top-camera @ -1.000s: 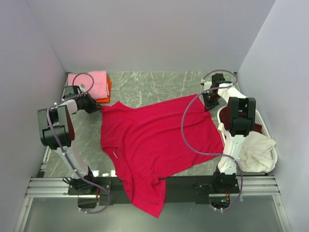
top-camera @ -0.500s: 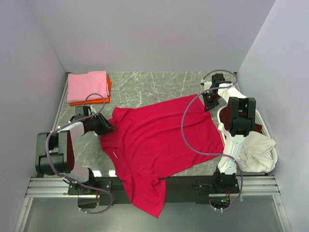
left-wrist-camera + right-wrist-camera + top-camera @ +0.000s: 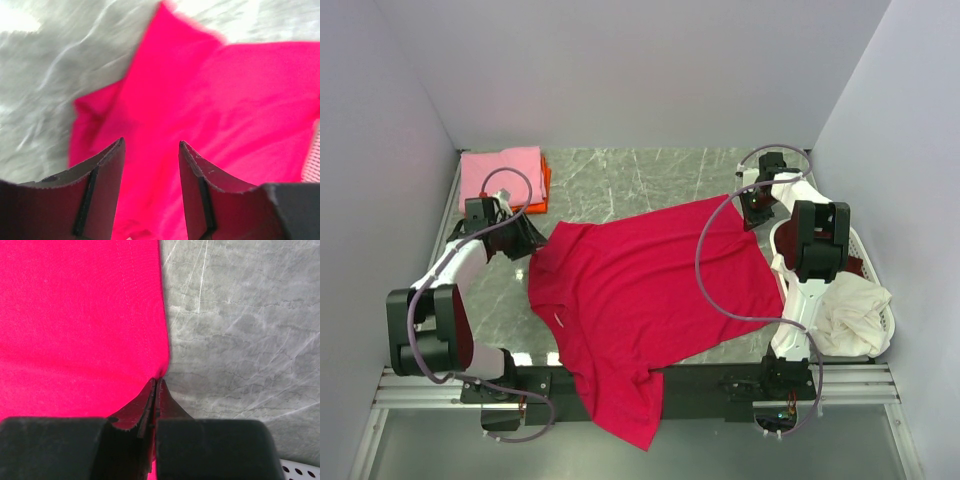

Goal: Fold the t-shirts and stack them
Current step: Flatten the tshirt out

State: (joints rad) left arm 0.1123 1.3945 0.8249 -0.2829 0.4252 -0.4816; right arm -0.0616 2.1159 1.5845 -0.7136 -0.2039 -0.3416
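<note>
In wrist views, left gripper (image 3: 151,145) parted over red t-shirt (image 3: 225,100), right gripper (image 3: 155,383) clamping its edge

Grey marble tabletop (image 3: 650,180) w/ plain pale lilac walls (image 3: 620,70) on 3 sides; even light.

Even light; blur smears the red t-shirt (image 3: 240,100).

No legible text, brand, number or sign in any view; small white neck label (image 3: 558,319) on red t-shirt (image 3: 650,290) visible from top camera, its tip also in left wrist view; too small to read; wrist views show plain fabric, no print.
</note>
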